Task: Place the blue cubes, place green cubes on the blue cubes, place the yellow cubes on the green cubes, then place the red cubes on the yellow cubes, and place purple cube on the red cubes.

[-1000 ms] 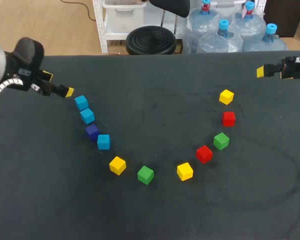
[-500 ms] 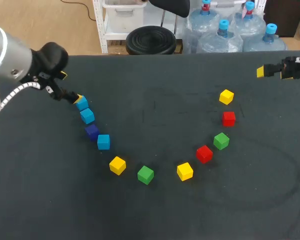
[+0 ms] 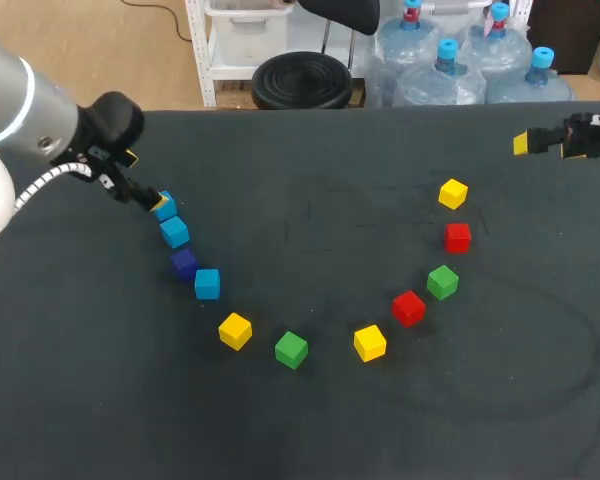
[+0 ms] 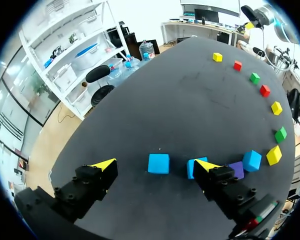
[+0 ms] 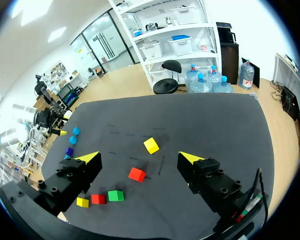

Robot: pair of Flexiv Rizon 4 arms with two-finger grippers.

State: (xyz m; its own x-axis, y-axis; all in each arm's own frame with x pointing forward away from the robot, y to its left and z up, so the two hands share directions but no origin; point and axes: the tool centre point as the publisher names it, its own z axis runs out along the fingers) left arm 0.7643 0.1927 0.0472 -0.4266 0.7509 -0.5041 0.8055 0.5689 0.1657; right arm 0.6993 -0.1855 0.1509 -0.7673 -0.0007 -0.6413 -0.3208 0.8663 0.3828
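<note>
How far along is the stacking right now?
Done: nothing; every cube lies single on the table. In hand: left gripper open above the end blue cube, not gripping. Right gripper open, empty. Remaining: all five layers.

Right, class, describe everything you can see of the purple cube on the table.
The purple cube is small, dark violet, with plain matte faces. It sits flat on the black table, third in the curved row at the left, between the farther blue cube and the nearer blue cube, close against both; actual contact cannot be told. Nothing rests on it and no gripper holds it. In the left wrist view a finger of the left gripper hides part of it.
</note>
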